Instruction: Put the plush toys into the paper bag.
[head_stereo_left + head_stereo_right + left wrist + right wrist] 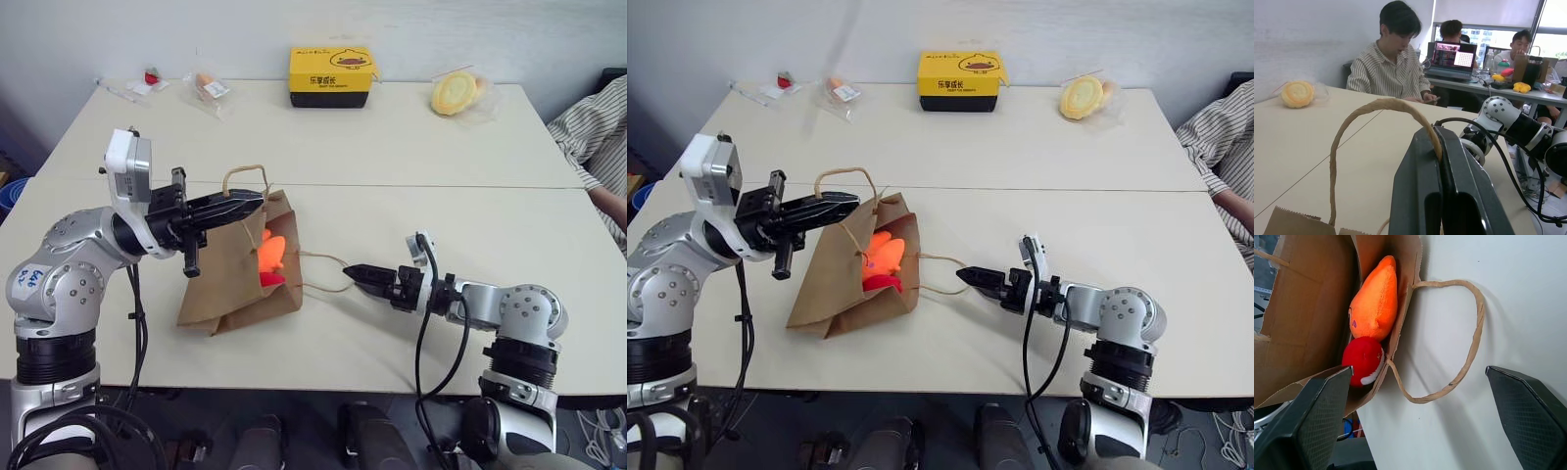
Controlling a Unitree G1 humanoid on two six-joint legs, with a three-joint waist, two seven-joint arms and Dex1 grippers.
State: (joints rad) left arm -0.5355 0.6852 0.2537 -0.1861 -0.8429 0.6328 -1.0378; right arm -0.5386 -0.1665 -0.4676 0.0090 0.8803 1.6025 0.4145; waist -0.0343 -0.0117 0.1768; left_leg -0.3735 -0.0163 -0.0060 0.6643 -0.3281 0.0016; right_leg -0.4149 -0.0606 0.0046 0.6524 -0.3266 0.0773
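The brown paper bag lies on its side on the table, mouth facing my right arm. My left gripper is shut on the bag's upper handle and holds the mouth lifted. Inside the mouth lie the plush toys: the orange one and, just below it, the red one. The lower handle sticks out above the table. My right gripper hovers low over that handle, a little outside the bag's mouth. It is open, with nothing between its fingers.
A yellow-and-black box stands at the table's far edge, with a wrapped yellow toy to its right and small wrapped items to its left. A person's striped sleeve is at the table's right end.
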